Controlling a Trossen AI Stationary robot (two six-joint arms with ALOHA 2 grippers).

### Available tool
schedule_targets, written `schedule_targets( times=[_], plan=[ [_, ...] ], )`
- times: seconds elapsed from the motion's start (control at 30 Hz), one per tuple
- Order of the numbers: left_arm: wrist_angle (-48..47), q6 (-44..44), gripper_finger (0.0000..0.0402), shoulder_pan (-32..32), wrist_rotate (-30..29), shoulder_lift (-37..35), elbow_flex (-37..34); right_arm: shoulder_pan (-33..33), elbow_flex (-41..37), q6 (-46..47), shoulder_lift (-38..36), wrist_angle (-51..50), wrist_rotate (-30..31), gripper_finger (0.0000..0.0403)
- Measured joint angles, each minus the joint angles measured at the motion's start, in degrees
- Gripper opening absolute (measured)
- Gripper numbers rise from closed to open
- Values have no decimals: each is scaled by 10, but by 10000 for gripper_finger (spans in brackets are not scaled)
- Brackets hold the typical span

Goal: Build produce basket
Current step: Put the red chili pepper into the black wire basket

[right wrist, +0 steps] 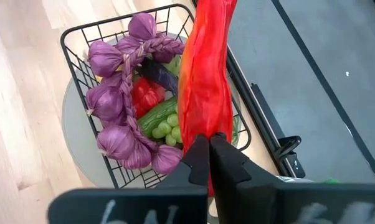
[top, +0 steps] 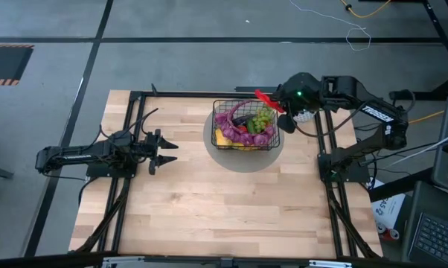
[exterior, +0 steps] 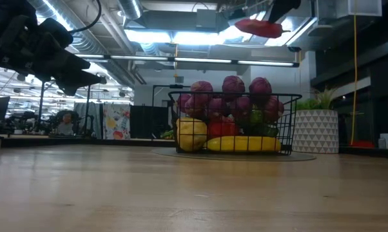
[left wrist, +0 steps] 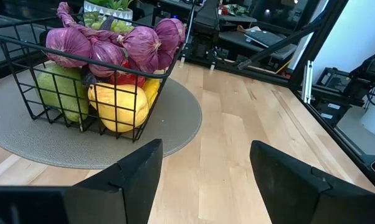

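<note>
Right wrist view shows the right gripper [right wrist: 206, 155] pinching a red chili [right wrist: 205, 81], jaws pressed onto one end so the long pod sticks out ahead, hanging over the basket [right wrist: 81, 34] near its rim. From above, the chili [top: 267, 100] sits at the basket's [top: 246, 125] edge nearest the right arm — high above it, as the low view confirms, where the chili [exterior: 258, 27] floats well over the piled produce. The basket stands on a grey round mat [top: 213, 145] on the bench [top: 209, 208] and is already crowded: purple bulb-like pieces [left wrist: 144, 43], green grapes [right wrist: 166, 130], a yellow piece [left wrist: 116, 109] and others. The step looks like placing the chili, late in the task. Done well, it probably means moving further over the basket's middle, lowering until the pod nearly rests on the heap, then letting go — a drop from the rim risks it rolling out. The left gripper [top: 168, 151] waits, jaws spread, well apart from the basket.
</note>
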Motion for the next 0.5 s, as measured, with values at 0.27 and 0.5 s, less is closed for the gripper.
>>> schedule_targets(
  times=[0.27, 0.5],
  plan=[
    [0, 0, 238, 0, 0, 0, 0, 0, 0, 0, 9, 0, 0, 0],
    [0, 0, 238, 0, 0, 0, 0, 0, 0, 0, 25, 0, 0, 0]
  ],
)
